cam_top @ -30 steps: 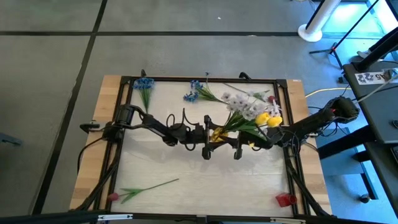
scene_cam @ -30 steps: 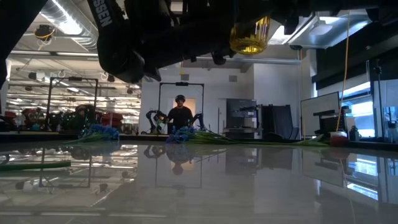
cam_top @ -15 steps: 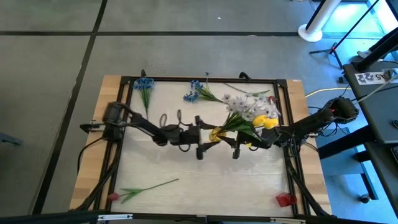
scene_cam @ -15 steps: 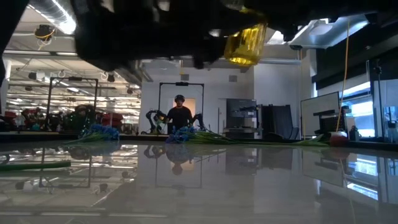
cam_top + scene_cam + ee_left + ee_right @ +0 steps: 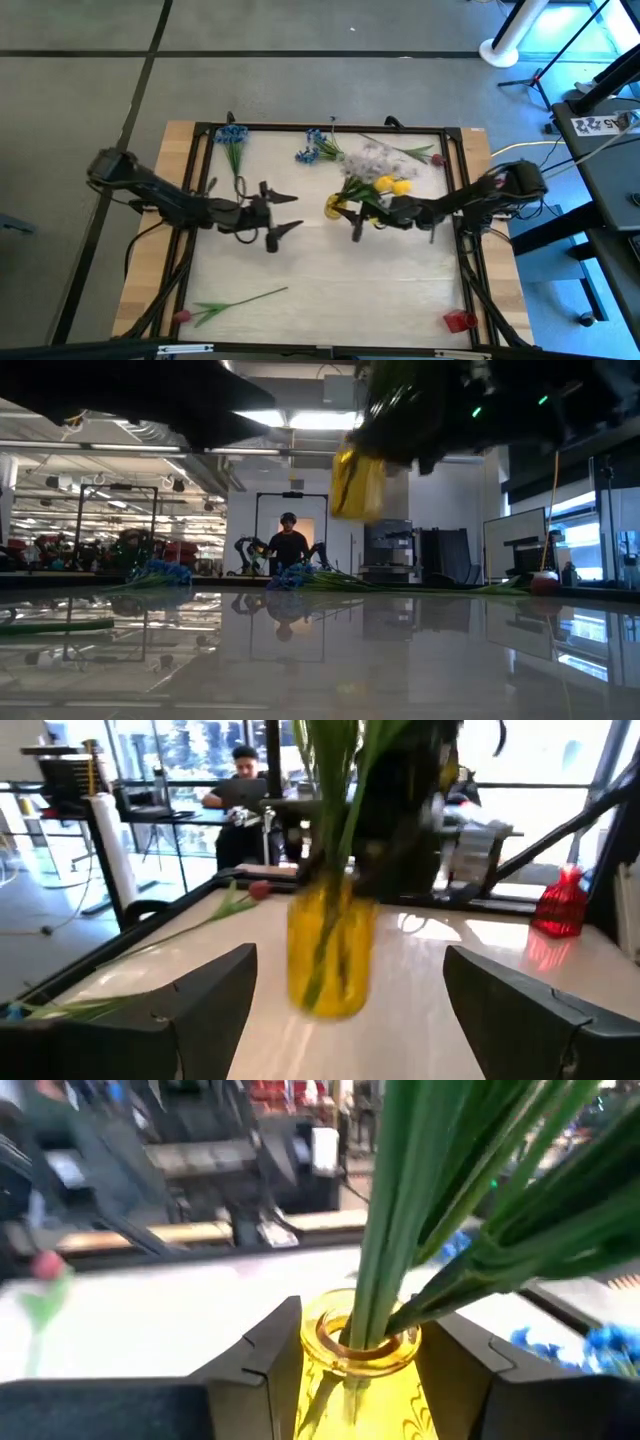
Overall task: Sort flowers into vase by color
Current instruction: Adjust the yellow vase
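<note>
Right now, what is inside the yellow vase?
Green stems stand in the yellow vase, going in through its mouth; their white and yellow flower heads spread above it. The stem ends and the vase bottom are hidden.

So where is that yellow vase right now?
The yellow vase is held off the table by the right gripper, near the table's middle; the open left gripper faces it.

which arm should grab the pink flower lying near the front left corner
Left. The left gripper is open and empty on that side of the table, nearer the pink flower. The right gripper is shut on the yellow vase of flowers, held off the table.
</note>
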`<state>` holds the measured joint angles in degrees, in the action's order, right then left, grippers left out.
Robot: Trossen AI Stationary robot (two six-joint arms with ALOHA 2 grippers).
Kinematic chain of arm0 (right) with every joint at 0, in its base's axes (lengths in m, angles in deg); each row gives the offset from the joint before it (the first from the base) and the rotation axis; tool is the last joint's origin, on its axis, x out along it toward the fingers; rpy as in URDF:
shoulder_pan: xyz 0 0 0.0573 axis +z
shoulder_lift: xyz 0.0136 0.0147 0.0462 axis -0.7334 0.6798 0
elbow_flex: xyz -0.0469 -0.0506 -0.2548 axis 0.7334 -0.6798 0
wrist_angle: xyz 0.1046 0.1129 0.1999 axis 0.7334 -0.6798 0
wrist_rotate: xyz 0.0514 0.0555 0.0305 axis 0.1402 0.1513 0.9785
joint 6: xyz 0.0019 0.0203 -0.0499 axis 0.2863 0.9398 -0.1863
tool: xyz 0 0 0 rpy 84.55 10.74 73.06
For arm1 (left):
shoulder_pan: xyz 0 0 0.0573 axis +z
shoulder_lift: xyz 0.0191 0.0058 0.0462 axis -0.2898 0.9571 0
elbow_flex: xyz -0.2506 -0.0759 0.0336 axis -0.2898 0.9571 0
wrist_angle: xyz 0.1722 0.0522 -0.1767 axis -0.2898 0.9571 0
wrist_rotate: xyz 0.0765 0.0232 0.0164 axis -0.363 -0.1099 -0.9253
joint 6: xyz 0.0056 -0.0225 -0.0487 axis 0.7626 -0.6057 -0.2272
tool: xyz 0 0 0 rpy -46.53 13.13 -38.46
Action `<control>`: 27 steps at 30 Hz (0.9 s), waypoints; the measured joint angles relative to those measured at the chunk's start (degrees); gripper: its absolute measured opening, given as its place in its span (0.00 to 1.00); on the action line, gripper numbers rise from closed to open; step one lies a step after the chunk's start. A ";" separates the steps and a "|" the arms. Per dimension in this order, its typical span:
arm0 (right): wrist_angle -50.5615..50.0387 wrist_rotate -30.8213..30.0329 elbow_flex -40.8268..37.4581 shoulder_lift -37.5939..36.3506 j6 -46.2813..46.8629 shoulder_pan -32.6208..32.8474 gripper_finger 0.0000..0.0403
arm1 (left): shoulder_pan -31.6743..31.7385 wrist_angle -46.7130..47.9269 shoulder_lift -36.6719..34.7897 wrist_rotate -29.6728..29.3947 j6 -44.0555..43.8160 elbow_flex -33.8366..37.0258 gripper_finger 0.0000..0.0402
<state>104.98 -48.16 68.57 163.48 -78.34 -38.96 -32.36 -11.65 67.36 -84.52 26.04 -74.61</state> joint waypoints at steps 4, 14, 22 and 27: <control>3.22 2.51 2.71 6.98 -0.02 -1.80 0.39 | -1.44 0.56 -4.82 -0.01 -2.16 3.58 0.79; 8.95 1.90 6.37 18.45 -1.45 -5.73 0.39 | -2.71 2.36 -5.33 -1.60 -7.03 5.32 0.79; 18.01 2.21 6.38 26.81 -1.53 -5.62 0.39 | -3.42 3.78 -5.31 -1.75 -11.00 5.32 0.79; 17.70 1.95 6.40 27.16 -1.33 -5.62 0.39 | -5.17 4.17 -5.31 -2.21 -11.26 5.32 0.79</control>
<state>122.68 -46.22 74.97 190.64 -79.67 -44.58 -37.53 -7.48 62.05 -86.73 14.78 -69.29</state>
